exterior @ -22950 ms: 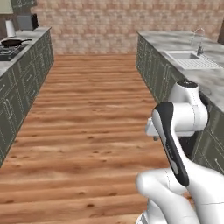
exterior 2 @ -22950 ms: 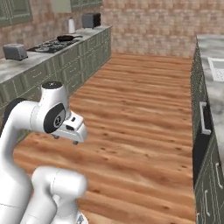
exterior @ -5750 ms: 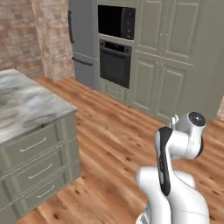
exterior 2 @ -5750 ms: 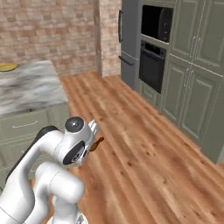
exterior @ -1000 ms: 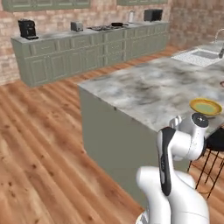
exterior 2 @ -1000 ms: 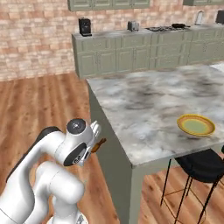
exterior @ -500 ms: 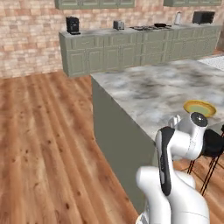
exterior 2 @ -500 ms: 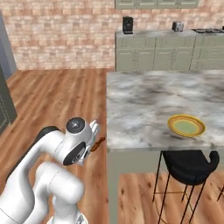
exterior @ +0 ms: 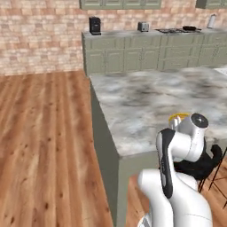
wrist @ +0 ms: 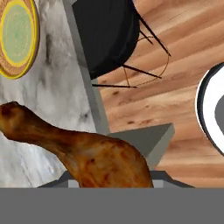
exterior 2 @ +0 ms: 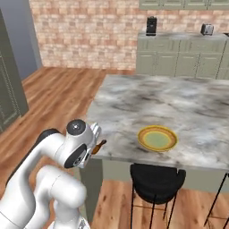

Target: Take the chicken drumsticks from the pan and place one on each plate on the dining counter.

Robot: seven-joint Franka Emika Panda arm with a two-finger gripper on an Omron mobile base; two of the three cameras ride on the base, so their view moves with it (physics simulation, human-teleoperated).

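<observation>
My gripper (exterior 2: 95,144) is shut on a browned chicken drumstick (wrist: 89,151), whose thin bone end (exterior 2: 101,144) pokes out toward the counter. The gripper hangs beside the near left corner of the dining counter (exterior 2: 134,105), about level with its marble top. A yellow plate with a pale green centre (exterior 2: 157,137) lies near the counter's front edge, to the right of the gripper. The same plate (wrist: 17,37) sits at the hand view's top left and peeks out behind my arm (exterior: 179,118) in the left base view. A small dark pan (exterior: 189,28) rests on the far hob.
A black round stool (exterior 2: 156,177) stands under the counter's overhang just below the yellow plate. A grey-green cabinet run (exterior: 146,55) with a coffee maker (exterior: 94,25) and a toaster (exterior: 142,27) lines the brick back wall. Open wood floor (exterior: 44,142) lies to the left.
The whole picture has swung as the base moved: the dining counter and yellow plate now sit closer and more squarely ahead. The drumstick stays in the gripper.
</observation>
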